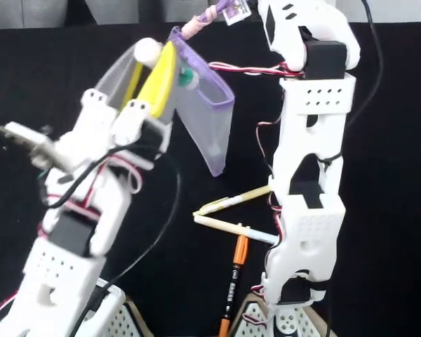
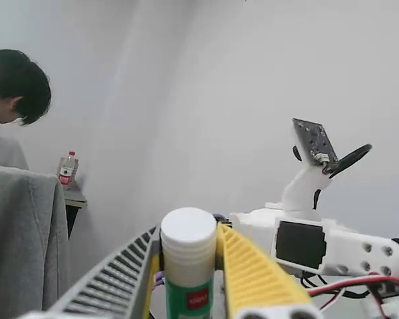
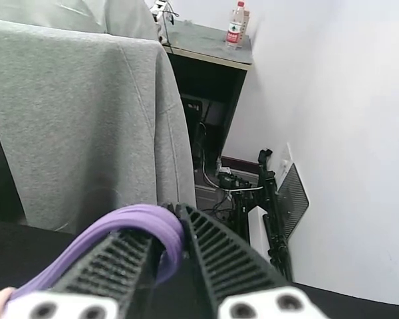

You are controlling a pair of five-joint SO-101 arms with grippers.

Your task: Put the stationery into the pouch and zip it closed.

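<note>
Purple-edged, see-through fabric is being held up above the black table (image 1: 386, 210): this is the pouch (image 1: 212, 123), and it is being hung from its purple strap (image 3: 130, 224) at the far side of the scene. The strap is being pinched tightly between the dark ribbed fingers of the right gripper (image 1: 231, 10), as is being shown closely in the right wrist view (image 3: 174, 229). The right arm (image 1: 312, 140) is being stretched almost straight away from its base, with the wrist bent over towards the pouch. The left arm (image 1: 77, 210) is being raised steeply from its base and angled up towards the pouch's open rim. A glue stick (image 2: 188, 266) with a white cap and a green body is being gripped narrowly in the left gripper (image 1: 153, 50), between one yellow finger and one pale translucent one. The cap is being held right at the pouch's purple rim; whether it is already inside cannot be told. Two pale yellow pens (image 1: 231, 202) are being left flat on the table below the pouch, crossing at the ends farther from the right arm, and an orange pen (image 1: 235, 281) is being left lying near them, closer to the arm bases.
</note>
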